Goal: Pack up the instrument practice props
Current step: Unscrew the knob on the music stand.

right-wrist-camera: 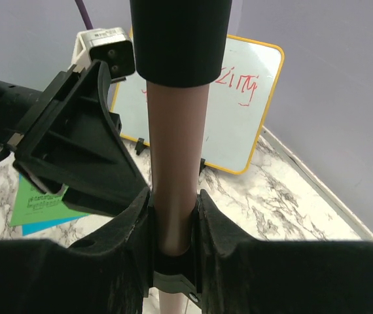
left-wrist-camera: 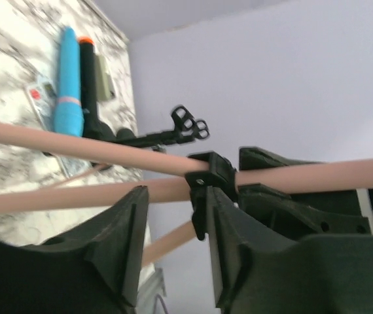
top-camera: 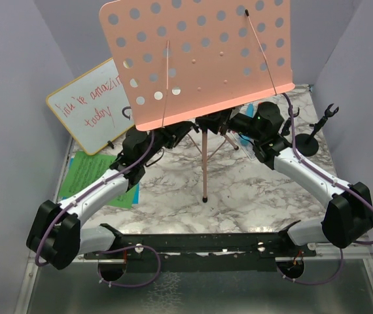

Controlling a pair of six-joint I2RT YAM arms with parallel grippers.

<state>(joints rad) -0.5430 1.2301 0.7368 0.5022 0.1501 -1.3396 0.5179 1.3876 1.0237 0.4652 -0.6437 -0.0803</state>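
The pink music holder's perforated tray [top-camera: 199, 52] stands tall on its tripod, one leg [top-camera: 204, 176] reaching the marble table. My right gripper [right-wrist-camera: 173, 196] is shut on its pink pole [right-wrist-camera: 177, 137], just below the tray [top-camera: 235, 124]. My left gripper [left-wrist-camera: 177, 196] is open at the pole's black clamp [left-wrist-camera: 206, 176], whose lever rests against one finger [left-wrist-camera: 232, 242]; from above the gripper sits under the tray [top-camera: 180, 131]. A blue microphone [left-wrist-camera: 69, 78] and a black microphone [left-wrist-camera: 88, 82] lie side by side. Green and blue music sheets [top-camera: 95, 173] lie at the left. Two mic holders stand at the right.
The yellow-framed whiteboard [top-camera: 95, 108] with red writing leans at the back left and also shows in the right wrist view [right-wrist-camera: 239, 111]. Grey walls close in on both sides. The tray hides much of the table's far part.
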